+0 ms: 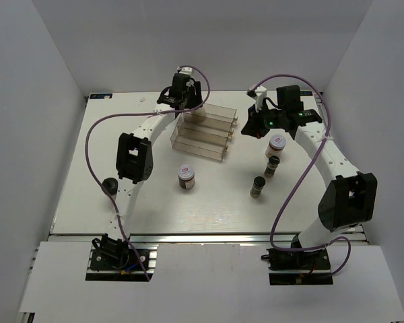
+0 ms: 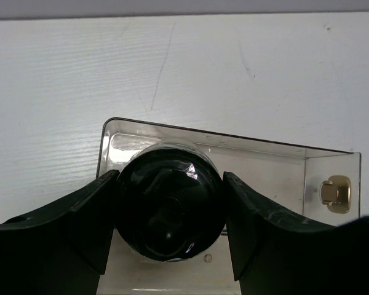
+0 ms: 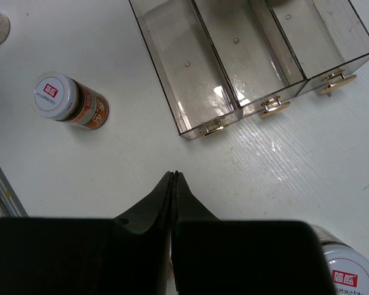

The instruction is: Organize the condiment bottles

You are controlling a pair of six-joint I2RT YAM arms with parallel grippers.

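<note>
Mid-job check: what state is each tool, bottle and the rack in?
left tool: shut on black-capped bottle, at the rack end.
right tool: shut, empty.
rack: no other bottle in it.
jars: upright, lidded, on table.
shakers: upright on table.
other black-capped bottle: upright on table.

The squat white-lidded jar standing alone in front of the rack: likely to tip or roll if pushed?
The squat jar looks short and wide and stands upright, so a low push would probably slide it, not tip it. Its round body would likely roll if knocked over. Its sides look smooth, perhaps slippery to grip.
</note>
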